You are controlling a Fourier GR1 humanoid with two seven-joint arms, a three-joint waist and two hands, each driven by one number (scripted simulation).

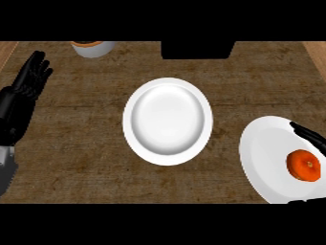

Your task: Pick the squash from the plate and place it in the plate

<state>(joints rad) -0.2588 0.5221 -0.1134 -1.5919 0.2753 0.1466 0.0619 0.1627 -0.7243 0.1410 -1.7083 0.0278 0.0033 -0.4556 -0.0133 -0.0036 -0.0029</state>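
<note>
Right hand point(320, 143): fingers open beside squash point(304, 165).
Do well: close round it before lifting.
Left hand point(26, 81): open, resting.

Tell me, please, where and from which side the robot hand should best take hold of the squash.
Probably across its rounded sides, coming from above on the right: the squash is small, round and lies flat on the right plate, and the right robot hand is open beside it.
</note>
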